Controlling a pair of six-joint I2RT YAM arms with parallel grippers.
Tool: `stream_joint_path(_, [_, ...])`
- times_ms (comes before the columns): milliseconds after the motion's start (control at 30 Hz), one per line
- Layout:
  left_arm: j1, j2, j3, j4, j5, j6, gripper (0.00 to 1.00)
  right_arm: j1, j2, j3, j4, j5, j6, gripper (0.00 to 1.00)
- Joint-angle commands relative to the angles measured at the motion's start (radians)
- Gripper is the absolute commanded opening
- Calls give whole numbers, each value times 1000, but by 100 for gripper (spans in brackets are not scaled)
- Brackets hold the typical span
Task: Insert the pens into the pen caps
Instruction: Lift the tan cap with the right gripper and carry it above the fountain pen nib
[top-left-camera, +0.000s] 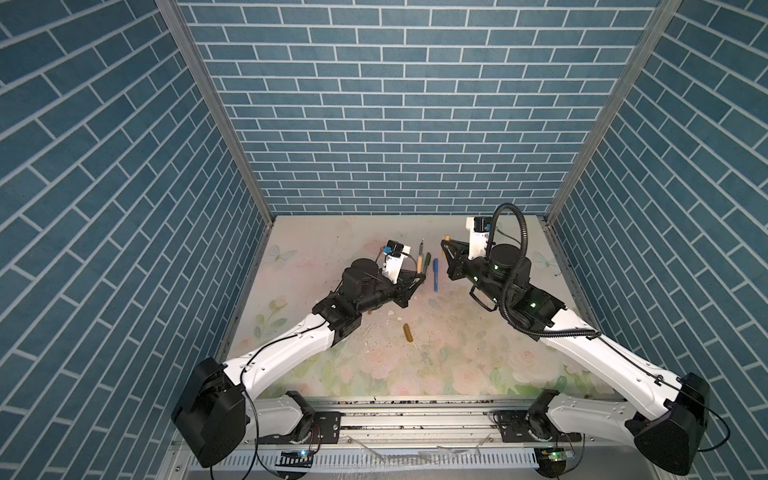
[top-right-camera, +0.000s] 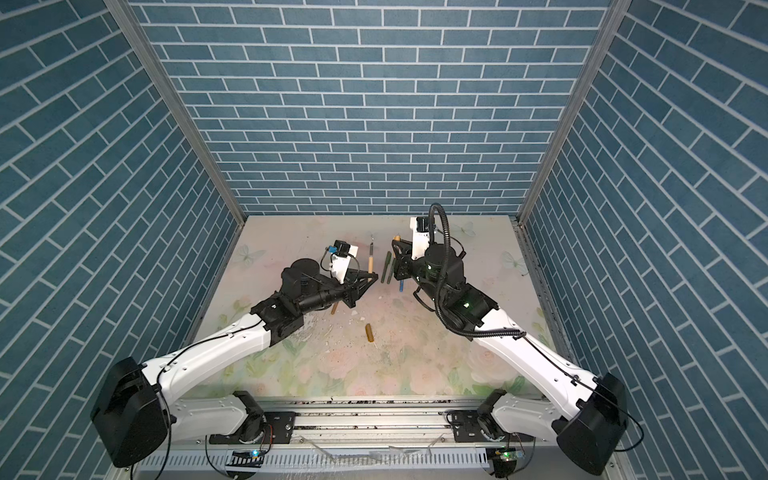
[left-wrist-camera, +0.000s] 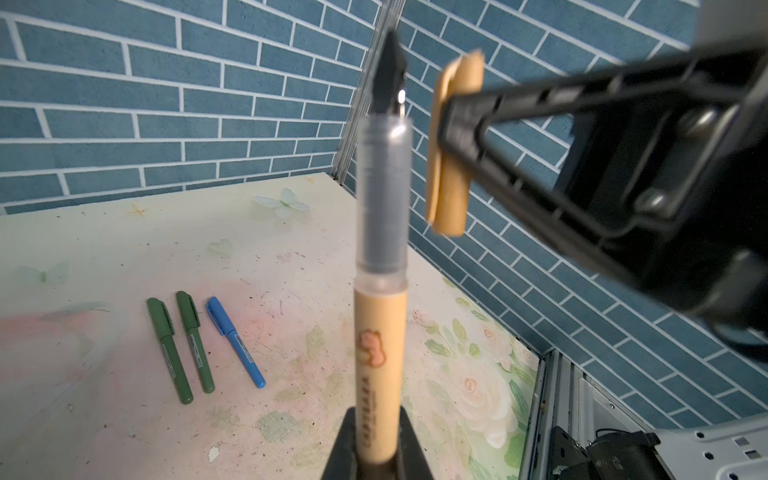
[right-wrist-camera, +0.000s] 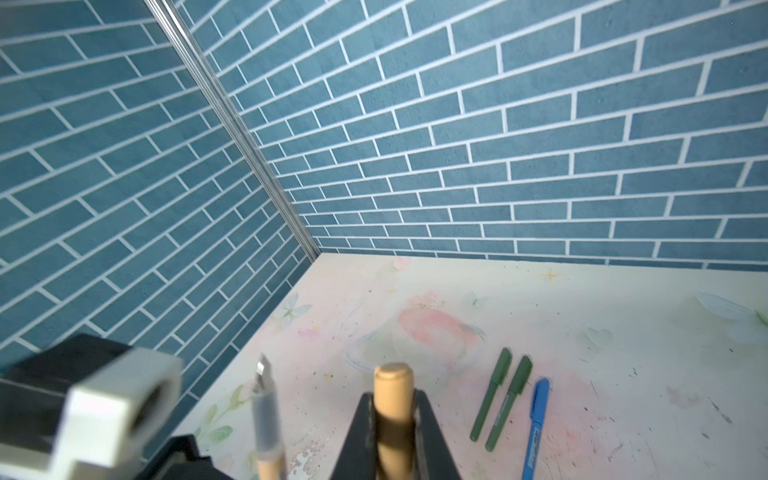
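Blue brick-pattern walls (top-left-camera: 374, 124) box us in on three sides, and below lies the flowery counter (top-left-camera: 457, 374), scuffed and speckled. Both arms hang above its far half. In comes the left arm (top-left-camera: 282, 345) from the near-left corner and the right arm (top-left-camera: 602, 353) from the near-right, each carrying one half of a pair.

Now the left pincer (left-wrist-camera: 376, 440) is clamped on a golden-brown pen (left-wrist-camera: 380, 332), gripping low on the barrel. Smart, I'd say, because that leaves the clear grip section and the dark nib (left-wrist-camera: 390, 70) sticking out free. Opposite, the right pincer (right-wrist-camera: 392, 419) is squeezed shut on an amber cap (right-wrist-camera: 392, 386), held across its middle.

Look at the left wrist view: cap and nib sit just beside each other, roughly parallel, not touching and not in line. By my read this is the line-up step, and the cap's mouth must come round to face the nib before any push. Which end is the mouth, I can't tell.

Down on the counter, towards the far edge and between the pincers, two green pens (left-wrist-camera: 168, 349) and a blue pen (left-wrist-camera: 235, 340) lie side by side with their caps on. That's three done, parked out of the way. Nearer the front edge, about mid-counter, a loose amber cap (top-left-camera: 409, 332) waits. A golden stick (top-right-camera: 334, 307) peeks from under the left arm, likely its pen.
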Motion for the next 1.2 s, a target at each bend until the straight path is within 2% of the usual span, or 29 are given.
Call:
stream_joint_path(0, [-9, 6, 9, 19, 19, 5, 0, 4, 20, 60, 82, -14, -27, 8])
stream_joint_path(500, [-31, 28, 22, 15, 52, -2, 0, 4, 110, 133, 123, -97, 52, 7])
stream_joint_path(1167, [-30, 36, 28, 1, 42, 12, 0, 5, 40, 59, 81, -120, 107, 5])
